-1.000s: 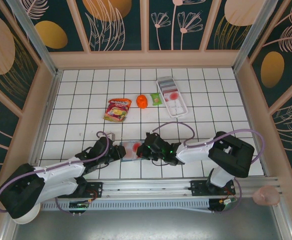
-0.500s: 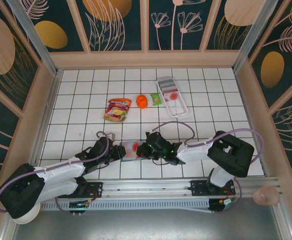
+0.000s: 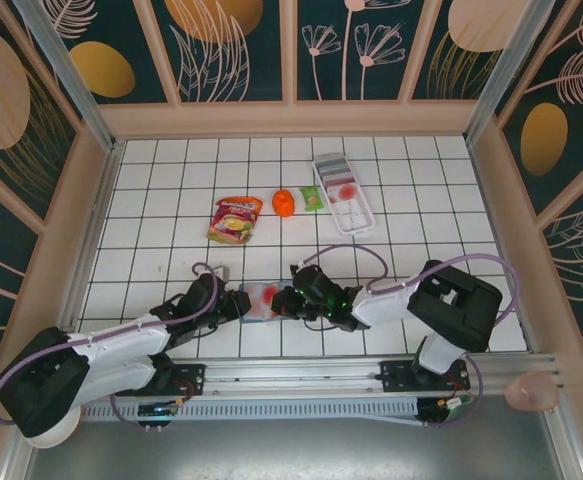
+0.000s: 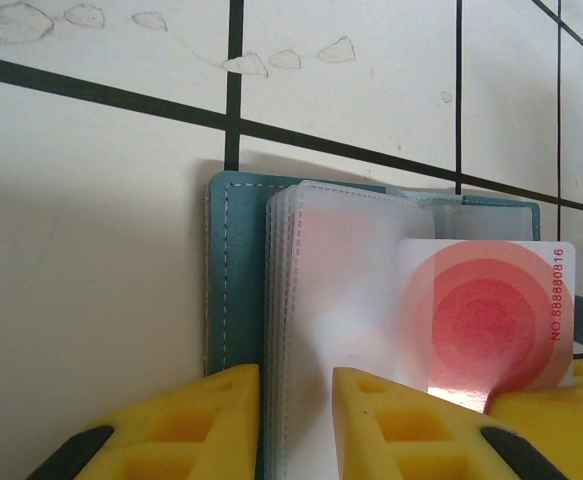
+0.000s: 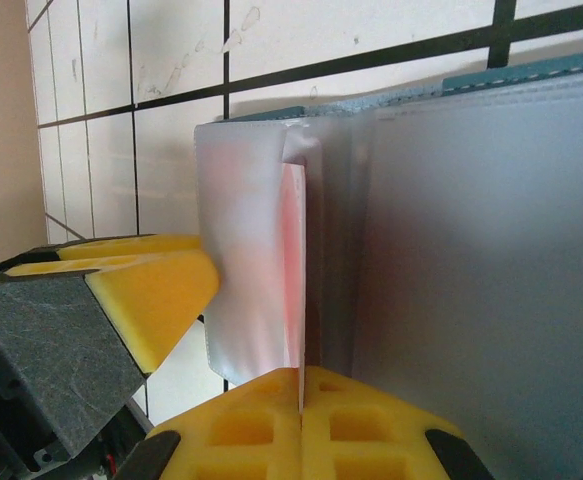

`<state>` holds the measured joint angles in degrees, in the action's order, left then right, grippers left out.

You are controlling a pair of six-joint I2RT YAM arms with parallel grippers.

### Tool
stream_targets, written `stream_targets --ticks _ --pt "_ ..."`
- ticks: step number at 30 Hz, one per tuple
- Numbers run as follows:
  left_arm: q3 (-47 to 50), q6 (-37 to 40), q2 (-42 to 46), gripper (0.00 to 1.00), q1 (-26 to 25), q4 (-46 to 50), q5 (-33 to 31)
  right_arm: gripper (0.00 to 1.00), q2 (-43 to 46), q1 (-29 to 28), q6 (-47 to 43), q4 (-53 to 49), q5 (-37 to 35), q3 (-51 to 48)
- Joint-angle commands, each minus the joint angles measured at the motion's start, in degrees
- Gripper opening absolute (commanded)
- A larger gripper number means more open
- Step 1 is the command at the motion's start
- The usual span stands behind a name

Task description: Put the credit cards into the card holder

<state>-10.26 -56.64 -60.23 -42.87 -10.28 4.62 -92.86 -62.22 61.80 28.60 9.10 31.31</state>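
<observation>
The teal card holder (image 3: pixel 258 301) lies open on the tiles between my two grippers, its clear sleeves fanned out (image 4: pixel 233 280). My right gripper (image 3: pixel 283 299) is shut on a credit card (image 5: pixel 296 260), seen edge-on between its fingertips (image 5: pixel 301 378). The card's red-circle face (image 4: pixel 486 320) sits at the mouth of a raised clear sleeve (image 5: pixel 246 250). My left gripper (image 3: pixel 237 302) rests over the holder's left edge. Its jaws (image 4: pixel 296 375) stand slightly apart, one finger over the teal cover and the other over the sleeve stack, pinching nothing.
A long white tray (image 3: pixel 356 222) with more cards stands at the back right. To the left of it lie a small green packet (image 3: pixel 313 198), an orange thing (image 3: pixel 283 203) and a red-and-yellow snack bag (image 3: pixel 235 218). Wooden walls enclose the tiled floor.
The right arm has edged slightly left towards the holder. The left arm and the holder have not visibly moved.
</observation>
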Motion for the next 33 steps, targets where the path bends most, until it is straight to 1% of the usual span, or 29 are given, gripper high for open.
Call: stream_targets --ticks 1,8,16,20,24,28,33 --pt "1.29 -0.06 0.71 0.27 -0.37 1.83 0.65 0.01 -0.99 0.83 -0.71 0.49 -1.00 -0.79" --pt "1.38 -0.18 0.64 0.27 -0.33 1.58 0.71 0.01 -0.96 1.42 -1.10 1.02 -1.29 -1.05" --pt "1.40 -0.15 0.55 0.26 -0.37 1.58 0.59 0.02 -4.10 0.75 0.13 5.18 1.39 -0.46" --pt "1.38 -0.14 0.46 0.26 -0.37 1.42 0.68 0.07 -4.43 -0.22 -0.74 2.42 0.82 0.83" --pt "1.39 -0.14 0.29 0.26 -0.35 1.32 0.73 0.08 -3.08 -0.38 -2.35 -3.52 -0.84 2.26" --pt "1.47 -0.16 0.29 0.26 -0.37 1.23 0.65 0.02 -1.47 -0.37 -2.74 -6.14 0.15 2.52" --pt "1.64 -0.14 0.37 0.26 -0.37 1.23 0.66 0.00 -0.71 -0.22 -3.10 -6.57 2.50 2.26"
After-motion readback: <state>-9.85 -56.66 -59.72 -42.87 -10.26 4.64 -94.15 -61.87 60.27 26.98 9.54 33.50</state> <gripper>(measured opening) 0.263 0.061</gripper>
